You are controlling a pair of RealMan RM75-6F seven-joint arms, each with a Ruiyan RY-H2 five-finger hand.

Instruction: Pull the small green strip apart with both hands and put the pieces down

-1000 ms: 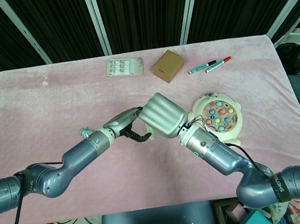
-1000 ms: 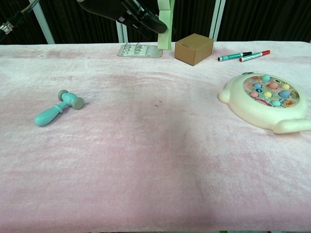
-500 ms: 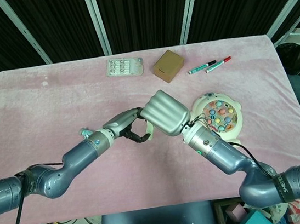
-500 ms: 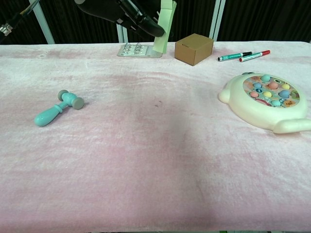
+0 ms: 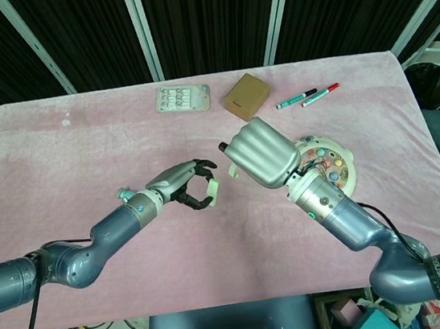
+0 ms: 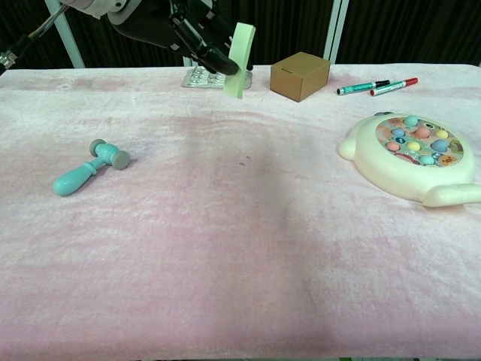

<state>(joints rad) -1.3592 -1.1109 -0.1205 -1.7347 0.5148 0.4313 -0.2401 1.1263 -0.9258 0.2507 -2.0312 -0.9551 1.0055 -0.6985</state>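
Mid-frame, your left hand (image 5: 188,186) pinched the green strip piece (image 6: 239,60) at its fingertips; your right hand (image 5: 261,153), just right of it, I cannot tell.

Two cameras on the robot itself: one high and looking down, one low and looking forward.

The head view looked steeply down from above the near edge of the bench (image 5: 54,137), taking in its whole pink top, the dark curtain behind, and both arms reaching in from below. The chest view sat low and close, facing across the bench (image 6: 240,248) toward the far edge. Both views shared the cardboard box (image 5: 245,96) (image 6: 300,75), the markers (image 5: 308,96) (image 6: 376,86), the blister pack (image 5: 183,99) (image 6: 214,77) and the round toy (image 5: 330,168) (image 6: 413,162).
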